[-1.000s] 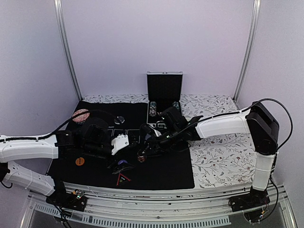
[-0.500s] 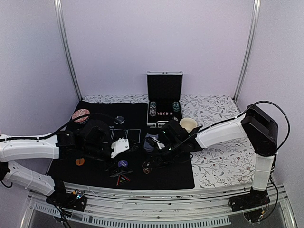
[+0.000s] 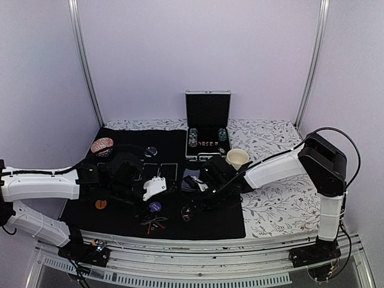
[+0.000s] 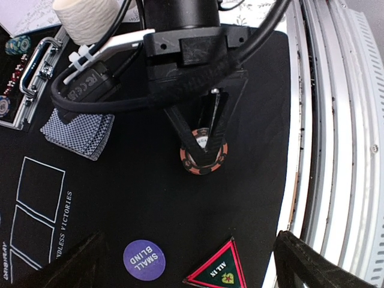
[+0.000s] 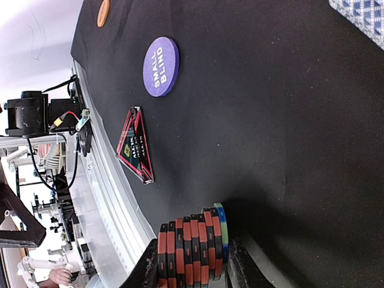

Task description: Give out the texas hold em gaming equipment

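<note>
On the black mat, chip stack pinched between right jaws, left jaws wide open, empty.

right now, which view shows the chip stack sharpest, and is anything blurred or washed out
right wrist: stack of red-and-black edged poker chips is crisp, edge-on, though the pale top-left corner is washed out; left wrist: same stack sharp from above, left gripper's fingers dark and soft at the bottom corners; top external: stack tiny, lost against the black mat

Three cameras, one black mat
Top view looks down from behind; wrist views sit close (right one skimming low), sharing the purple button and chip stack.
</note>
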Robot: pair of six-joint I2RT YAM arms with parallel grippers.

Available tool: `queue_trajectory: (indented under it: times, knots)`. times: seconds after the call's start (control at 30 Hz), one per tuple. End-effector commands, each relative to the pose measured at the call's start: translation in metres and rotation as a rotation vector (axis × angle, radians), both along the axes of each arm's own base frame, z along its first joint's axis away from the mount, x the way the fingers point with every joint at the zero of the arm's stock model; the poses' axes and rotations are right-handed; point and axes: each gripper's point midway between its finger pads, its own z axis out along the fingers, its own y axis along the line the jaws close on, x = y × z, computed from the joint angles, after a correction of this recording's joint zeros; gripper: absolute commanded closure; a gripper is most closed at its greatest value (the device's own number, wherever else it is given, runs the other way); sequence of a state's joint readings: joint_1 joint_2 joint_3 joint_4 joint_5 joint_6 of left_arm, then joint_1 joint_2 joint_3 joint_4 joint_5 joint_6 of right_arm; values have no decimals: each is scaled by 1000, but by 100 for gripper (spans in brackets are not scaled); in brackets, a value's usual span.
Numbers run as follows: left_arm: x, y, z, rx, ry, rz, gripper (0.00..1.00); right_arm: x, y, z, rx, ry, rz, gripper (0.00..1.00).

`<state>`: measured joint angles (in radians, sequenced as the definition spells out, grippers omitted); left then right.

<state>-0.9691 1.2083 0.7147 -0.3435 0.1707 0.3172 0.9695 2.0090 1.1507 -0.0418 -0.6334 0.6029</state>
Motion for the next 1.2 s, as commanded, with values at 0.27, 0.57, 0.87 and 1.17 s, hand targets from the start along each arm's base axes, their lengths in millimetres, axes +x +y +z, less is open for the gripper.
queue_trajectory:
  times: [0.27, 0.57, 0.87, 1.17]
  knots:
    - [-1, -8, 5, 3, 1, -10, 2, 8, -13, -27, -114, -43, -13, 73]
    - [-5, -18, 2, 16, 25, -27, 2, 17, -20, -29, -127, -33, -31, 67]
    - [-4, -45, -11, 2, -62, -21, 2, 22, -25, -30, -68, 22, -29, 66]
    - [-4, -65, -22, 39, -149, -166, 2, 20, -22, -27, 18, 98, -35, 66]
